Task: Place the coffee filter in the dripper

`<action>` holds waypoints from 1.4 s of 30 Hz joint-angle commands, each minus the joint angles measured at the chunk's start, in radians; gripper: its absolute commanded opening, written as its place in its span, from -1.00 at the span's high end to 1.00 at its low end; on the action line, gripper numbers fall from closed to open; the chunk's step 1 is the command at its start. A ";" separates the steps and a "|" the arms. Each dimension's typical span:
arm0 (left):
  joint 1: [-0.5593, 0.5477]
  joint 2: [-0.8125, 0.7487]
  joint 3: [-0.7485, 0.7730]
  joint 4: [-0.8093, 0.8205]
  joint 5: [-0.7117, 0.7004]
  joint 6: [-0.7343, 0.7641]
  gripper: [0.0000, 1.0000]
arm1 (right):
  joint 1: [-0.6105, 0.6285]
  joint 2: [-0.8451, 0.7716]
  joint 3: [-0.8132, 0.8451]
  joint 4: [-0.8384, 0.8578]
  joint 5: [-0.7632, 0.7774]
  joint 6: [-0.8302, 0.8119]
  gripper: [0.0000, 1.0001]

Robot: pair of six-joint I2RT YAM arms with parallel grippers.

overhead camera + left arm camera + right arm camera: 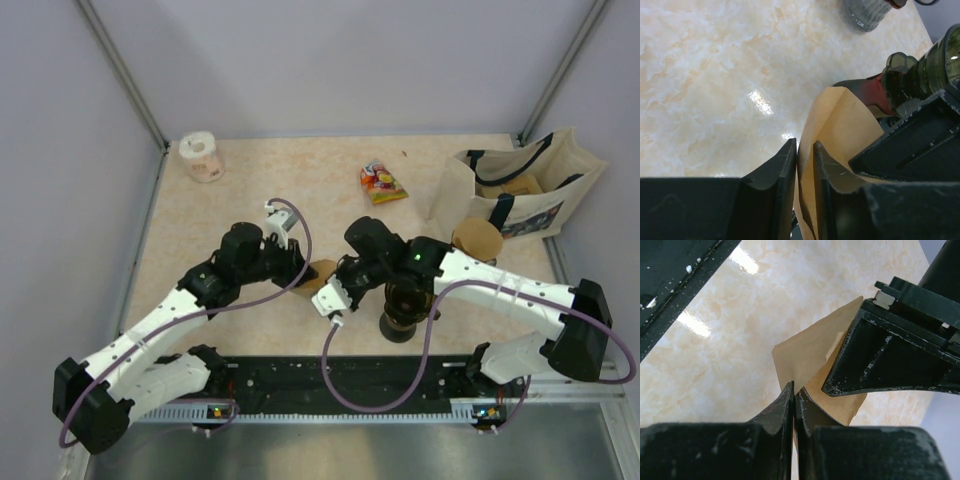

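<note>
Top external view has the coffee filter held between the two arms just beside the dripper, on the side facing the left arm, over the desk. We read the left fingers as closing on one wall of the tan paper and the right fingers as pressed together on a corner of it, so the step in hand looks like spreading the folded filter. Next, we judge, the walls need easing apart without tearing, then the cone goes over the dripper's mouth, point down.
</note>
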 commanded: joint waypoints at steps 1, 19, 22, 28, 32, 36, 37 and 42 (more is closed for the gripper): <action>-0.005 -0.005 -0.003 0.076 -0.066 0.024 0.57 | 0.012 -0.013 0.048 -0.043 -0.079 0.001 1.00; -0.005 -0.027 0.009 0.085 -0.342 0.065 1.00 | 0.049 -0.085 -0.028 -0.155 -0.067 0.096 1.00; -0.004 -0.022 0.009 0.086 -0.306 0.084 1.00 | 0.049 -0.110 -0.037 -0.182 -0.072 0.084 1.00; -0.005 -0.013 0.009 0.108 -0.295 0.076 1.00 | 0.049 -0.162 -0.056 -0.189 -0.087 0.047 1.00; -0.004 -0.021 0.009 0.131 -0.287 0.071 1.00 | 0.050 -0.191 -0.054 -0.140 -0.064 0.056 0.73; -0.004 -0.033 0.017 0.129 -0.321 0.068 1.00 | 0.050 -0.208 -0.031 0.044 0.048 0.214 0.02; -0.005 -0.038 0.018 0.131 -0.341 0.067 1.00 | 0.050 -0.211 -0.016 0.067 0.065 0.228 -0.96; -0.005 -0.073 0.023 0.139 -0.514 0.042 1.00 | 0.050 -0.271 -0.033 0.387 0.187 0.462 -0.98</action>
